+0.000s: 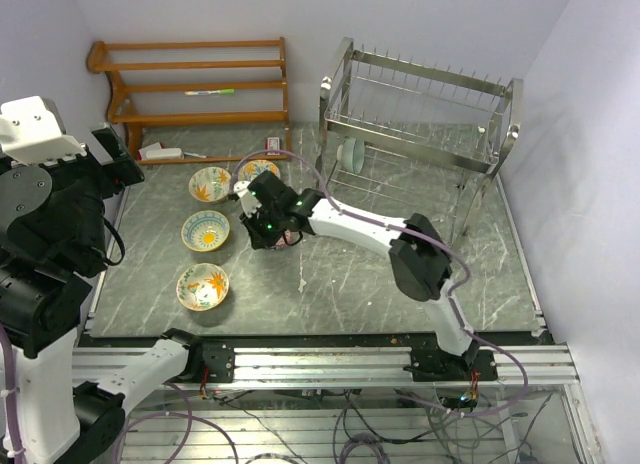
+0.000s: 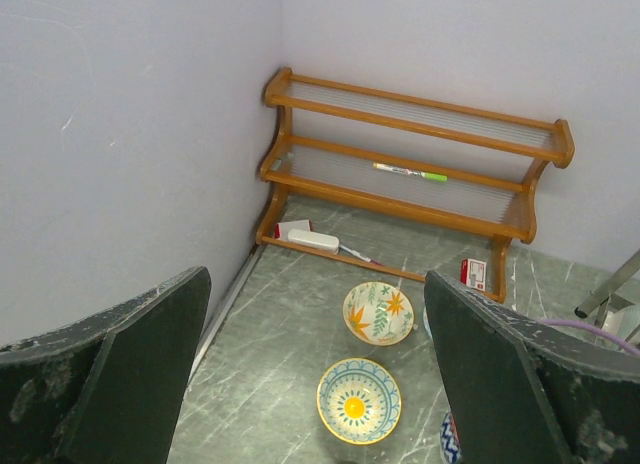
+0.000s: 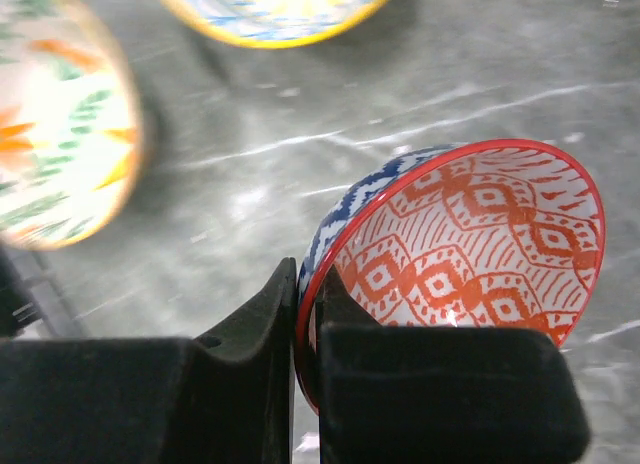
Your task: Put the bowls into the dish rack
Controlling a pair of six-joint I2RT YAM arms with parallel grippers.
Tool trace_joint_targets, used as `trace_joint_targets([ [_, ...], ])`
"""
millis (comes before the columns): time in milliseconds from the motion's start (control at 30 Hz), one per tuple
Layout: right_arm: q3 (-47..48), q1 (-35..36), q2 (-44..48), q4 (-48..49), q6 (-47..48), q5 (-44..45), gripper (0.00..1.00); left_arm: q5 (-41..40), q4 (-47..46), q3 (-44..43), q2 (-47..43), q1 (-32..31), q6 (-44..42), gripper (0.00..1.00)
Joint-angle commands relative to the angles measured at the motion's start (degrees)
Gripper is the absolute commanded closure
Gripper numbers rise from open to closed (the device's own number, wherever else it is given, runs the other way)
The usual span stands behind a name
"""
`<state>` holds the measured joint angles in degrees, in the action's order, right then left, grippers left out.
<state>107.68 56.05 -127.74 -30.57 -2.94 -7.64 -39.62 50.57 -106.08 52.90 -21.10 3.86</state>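
Grey marbled tabletop (image 1: pixel 340 284) runs under everything. My right pincer (image 3: pixel 307 284) is clamped shut on the rim of the red-and-blue bowl (image 3: pixel 470 234), one finger inside and one outside, so the bowl hangs tilted on edge, which I judge is how it must slot in upright. I hold it well to the left of the dish rack (image 1: pixel 420 114). One pale bowl (image 1: pixel 352 152) stands on edge in the rack's lower tier. Four painted bowls (image 1: pixel 205 230) lie further left of the rack, and my left pincer (image 2: pixel 318 279) hangs wide open and empty, farthest from it.
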Motion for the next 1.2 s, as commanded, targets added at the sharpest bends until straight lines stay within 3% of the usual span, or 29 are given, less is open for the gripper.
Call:
trace_joint_targets([
  [0, -7.02, -2.10, 13.07, 9.61, -7.84, -21.92, 1.00, 0.78, -2.18, 0.42, 0.31, -0.25, -0.14, 0.01],
  [200, -23.46, -6.52, 25.23, 22.11, -19.19, -36.86, 1.00, 0.93, -2.61, 0.36, 0.21, -0.25, -0.40, 0.01],
  [600, -52.72, -14.04, 43.76, 45.27, -39.57, -44.76, 1.00, 2.69, -1.77, -1.07, 1.44, -0.25, -0.22, 0.01],
  [1167, -60.70, -29.33, 41.51, 68.65, -57.81, -48.08, 1.00, 2.38, -2.99, -2.68, 2.46, -0.25, -1.64, 0.01],
])
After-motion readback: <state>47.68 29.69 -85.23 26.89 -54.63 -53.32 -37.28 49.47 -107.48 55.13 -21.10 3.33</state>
